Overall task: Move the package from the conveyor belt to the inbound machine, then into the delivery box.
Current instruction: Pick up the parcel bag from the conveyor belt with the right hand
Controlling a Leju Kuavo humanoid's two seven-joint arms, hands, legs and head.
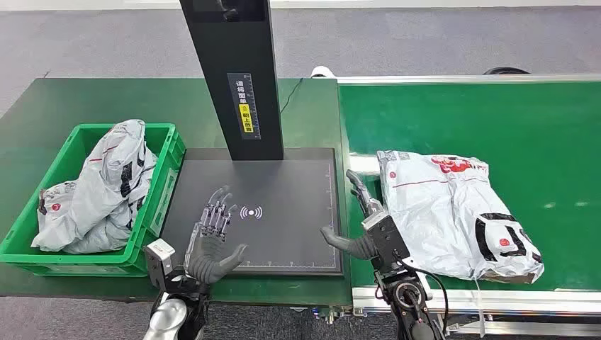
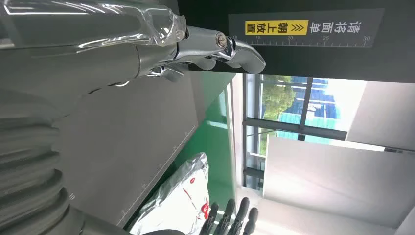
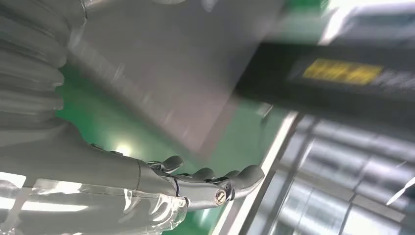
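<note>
Grey floor surrounded a dark green table (image 1: 42, 106) on the left and a bright green conveyor belt (image 1: 538, 127) with a silver rim on the right. On that belt lay the grey plastic mailer package (image 1: 453, 212), crumpled, printed with red marks and a black block shape; it rested near the belt's left edge, close to the front rim. In the left wrist view the same package (image 2: 176, 196) showed beyond the scale-marked edge of the pad.

Just beside the package's left edge stood the right hand (image 1: 361, 223), fingers straight and pointing away from the robot, thumb stretched out toward the pad, nothing held. Whether its fingers touched the bag could not be told. In the right wrist view, which was blurred, the right hand (image 3: 195, 183) showed its fingers extended side by side.

Left of the belt sat the inbound machine: a flat black scanning pad (image 1: 283, 177) with a white signal mark, and a black upright column (image 1: 237, 71) bearing a yellow label. Over the pad's near left part hovered the left hand (image 1: 216, 237), palm open, fingers spread, empty.

Further left, a green plastic delivery box (image 1: 159, 142) stood against the pad's edge, holding several grey plastic mailer bags (image 1: 106, 184) heaped above its rim.
</note>
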